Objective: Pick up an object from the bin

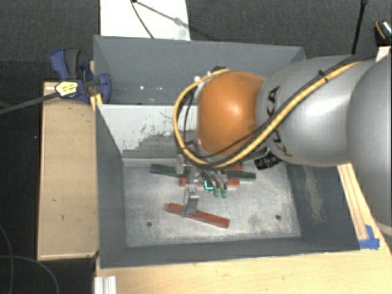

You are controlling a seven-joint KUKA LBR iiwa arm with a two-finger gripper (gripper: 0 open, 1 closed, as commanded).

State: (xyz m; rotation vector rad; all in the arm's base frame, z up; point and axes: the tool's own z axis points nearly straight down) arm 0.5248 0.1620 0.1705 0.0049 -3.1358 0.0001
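Note:
My gripper (192, 204) reaches down from under the arm's orange dome into the middle of the bin. Its lower end sits right at a flat red-brown strip (208, 218), which lies slanted on the bin floor near the front. Whether the strip is gripped I cannot tell. A dark green strip (164, 170) lies just left of the gripper, further back. A short red piece (184, 181) lies beside it, partly hidden under the gripper body. Another dark green strip (246, 176) pokes out on the right below the dome.
The arm and its orange dome with looped cables cover the back middle of the bin. Bare grey floor shows at the left, the front and the right of the strips. The bin walls slope up on all sides.

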